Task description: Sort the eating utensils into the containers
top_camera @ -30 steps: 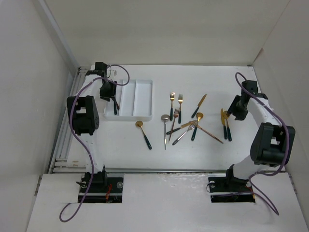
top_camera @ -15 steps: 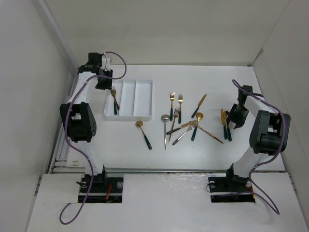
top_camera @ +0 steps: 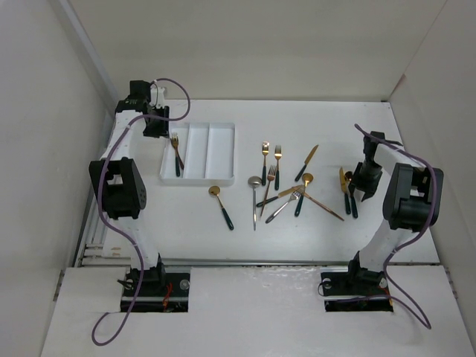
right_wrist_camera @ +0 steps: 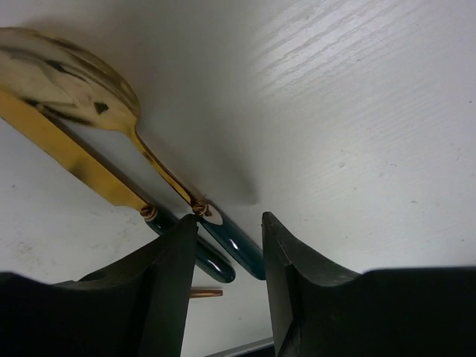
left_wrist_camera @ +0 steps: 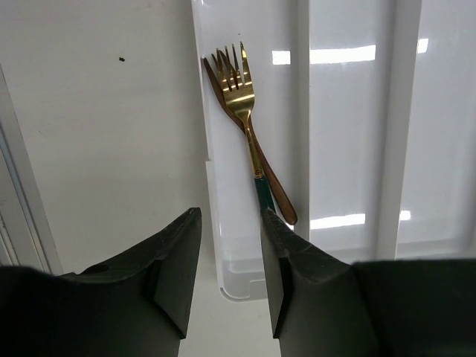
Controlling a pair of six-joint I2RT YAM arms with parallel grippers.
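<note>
My left tool (left_wrist_camera: pixel 229 223) hangs at the upper left of the top view, fingers spread and holding nothing, over the upper end of the white tray (top_camera: pixel 220 149). One gold fork (left_wrist_camera: pixel 239 97) with a dark green handle lies in the tray's leftmost compartment. Mid-frame on the table (top_camera: pixel 186 223), loose utensils (top_camera: pixel 255 181) lie scattered, some crossing. At the right, my right tool (right_wrist_camera: pixel 228 223) is open, low over a gold spoon (right_wrist_camera: pixel 82 78) and a gold knife (right_wrist_camera: pixel 67 149) lying side by side. The spoon's green handle sits just under the gap between the fingers.
</note>
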